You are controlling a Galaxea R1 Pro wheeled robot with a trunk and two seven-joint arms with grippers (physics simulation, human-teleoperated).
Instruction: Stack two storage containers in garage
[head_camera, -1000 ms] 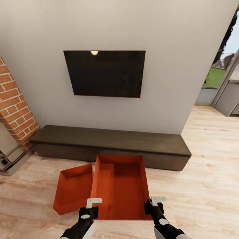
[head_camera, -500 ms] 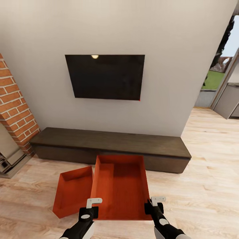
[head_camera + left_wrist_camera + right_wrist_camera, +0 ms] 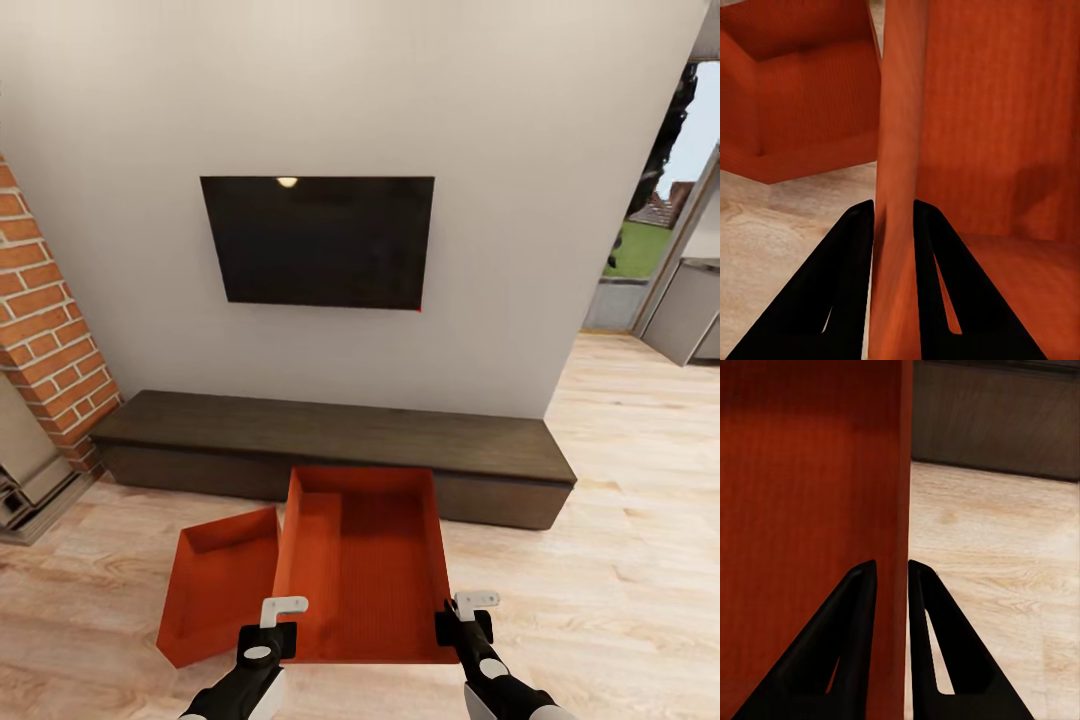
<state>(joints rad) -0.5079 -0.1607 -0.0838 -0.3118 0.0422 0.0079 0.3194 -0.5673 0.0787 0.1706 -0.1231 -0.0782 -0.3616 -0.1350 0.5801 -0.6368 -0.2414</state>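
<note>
The robot faces a pale wall in the living room, with a black wall screen (image 3: 318, 243) mounted above a long low dark-brown bench (image 3: 335, 432). At the far left stands the red-brick fireplace (image 3: 45, 330), and at the far right a doorway opens on grass and sky.

The larger-looking storage container (image 3: 362, 570), an orange-red open-topped bin with finely ribbed walls, is held up between the two arms near the robot, its far end over the near edge of the bench in the head view. The left gripper (image 3: 894, 214) is clamped on the bin's left wall: in the left wrist view the thin orange wall runs straight between the two black fingers (image 3: 844, 285), one on each face. The right gripper (image 3: 892, 574) pinches the right wall in the same way, with the bin's ribbed inside to one side and light wood plank floor (image 3: 997, 555) to the other. In the head view both grippers sit at the near corners of the bin, the left (image 3: 278, 620) and the right (image 3: 468, 615).

The second storage container (image 3: 218, 585) lies on the plank floor just left of the held one, tilted so that its open top faces partly toward the camera. Its right edge appears to touch or slip behind the held bin's left wall, though the overlap makes it hard to say whether they truly meet. It sits near the bench, not on it.
</note>
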